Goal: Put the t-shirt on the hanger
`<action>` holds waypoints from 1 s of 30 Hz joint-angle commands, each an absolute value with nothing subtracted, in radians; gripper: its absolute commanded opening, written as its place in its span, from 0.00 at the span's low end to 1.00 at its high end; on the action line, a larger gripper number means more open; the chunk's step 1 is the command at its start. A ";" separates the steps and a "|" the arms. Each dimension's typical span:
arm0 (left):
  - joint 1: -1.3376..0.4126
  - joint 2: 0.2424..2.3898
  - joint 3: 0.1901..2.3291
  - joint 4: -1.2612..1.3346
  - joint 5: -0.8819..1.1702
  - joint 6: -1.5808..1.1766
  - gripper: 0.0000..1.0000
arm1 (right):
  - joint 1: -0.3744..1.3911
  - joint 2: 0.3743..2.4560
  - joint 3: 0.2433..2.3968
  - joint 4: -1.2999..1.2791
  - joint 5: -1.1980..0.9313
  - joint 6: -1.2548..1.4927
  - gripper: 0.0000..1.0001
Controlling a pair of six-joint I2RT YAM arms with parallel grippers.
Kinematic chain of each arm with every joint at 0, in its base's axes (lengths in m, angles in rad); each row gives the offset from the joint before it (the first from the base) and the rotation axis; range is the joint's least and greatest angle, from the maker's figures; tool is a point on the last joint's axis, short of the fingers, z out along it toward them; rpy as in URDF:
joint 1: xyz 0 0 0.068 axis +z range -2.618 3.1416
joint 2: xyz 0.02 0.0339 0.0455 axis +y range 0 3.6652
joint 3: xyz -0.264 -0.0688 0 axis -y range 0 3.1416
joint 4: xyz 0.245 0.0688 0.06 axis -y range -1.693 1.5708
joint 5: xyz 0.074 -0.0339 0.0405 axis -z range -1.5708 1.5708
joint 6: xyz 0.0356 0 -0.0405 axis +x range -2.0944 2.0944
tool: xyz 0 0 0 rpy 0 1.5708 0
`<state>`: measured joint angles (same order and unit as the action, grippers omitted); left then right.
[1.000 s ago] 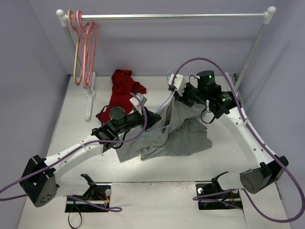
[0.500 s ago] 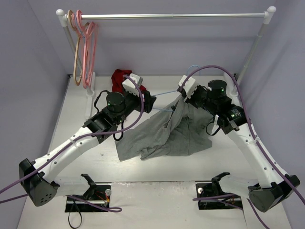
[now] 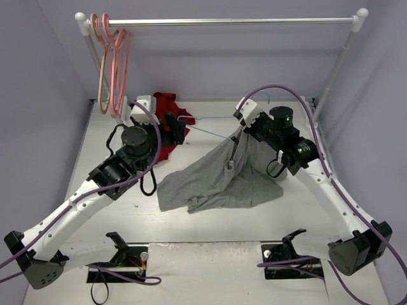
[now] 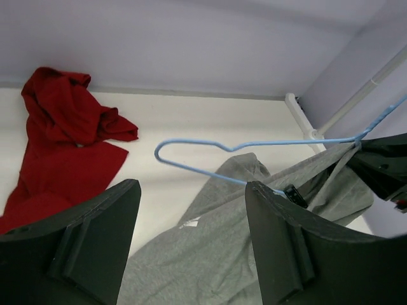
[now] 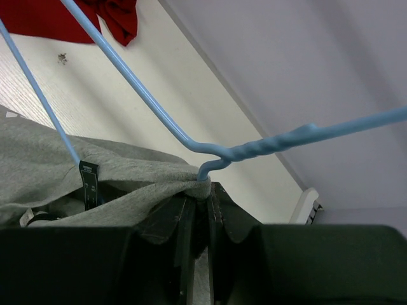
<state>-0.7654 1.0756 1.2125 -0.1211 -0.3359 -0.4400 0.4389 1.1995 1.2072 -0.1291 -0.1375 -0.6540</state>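
Wide white tabletop (image 3: 210, 225), and across the back a metal rail (image 3: 229, 21) with pink hangers (image 3: 117, 70) and a tan one (image 3: 100, 76) bunched at its left end.

Centre of the tabletop, there's the t-shirt (image 3: 216, 181): grey, its lower half spread flat between the two arms, its upper part drawn up in a ridge to the right end effector (image 5: 198, 194). Back left lies the red garment (image 3: 166, 105), crumpled, partly under the left arm and clear of the grey cloth.

Now the hanger (image 5: 261, 148), pale blue and off the tabletop. Its hook points up and back on the right. Its near shoulder juts out bare to the left, towards the left end effector (image 4: 191, 187). The lower wire runs down into the t-shirt, beside a small black label (image 5: 89, 181) in the wrist view.

The right end effector's fingers are pressed together, nipping the hanger just under its twisted neck, with grey cloth gathered at that same spot, right on the fingertips.

The left end effector is spread wide and holding nothing. It hangs above the edge of the red garment, and the hanger's rounded bare shoulder sits just ahead of it, not touching. The t-shirt lies below and beyond that one, apart from both fingers.
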 commanded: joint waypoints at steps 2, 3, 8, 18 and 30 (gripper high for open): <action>-0.764 1.058 1.197 -0.143 -0.387 -0.593 0.66 | 0.437 1.210 1.212 -0.011 -0.086 -0.611 0.00; -0.764 1.066 1.192 -0.146 -0.382 -0.606 0.66 | 0.436 1.216 1.212 -0.011 -0.081 -0.600 0.00; -0.773 1.118 1.152 -0.149 -0.316 -0.787 0.62 | 0.439 1.216 1.204 0.052 -0.037 -0.542 0.00; -0.899 1.368 1.140 0.037 -0.273 -0.939 0.58 | 0.465 1.186 1.163 0.075 0.025 -0.473 0.00; -1.017 1.578 1.272 0.057 -0.370 -0.911 0.58 | 0.468 1.144 1.127 0.067 0.009 -0.449 0.00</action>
<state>-1.0080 1.5688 1.2087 -0.0013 -0.3202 -0.9020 0.4599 1.1877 1.1191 -0.0338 -0.0036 -0.4675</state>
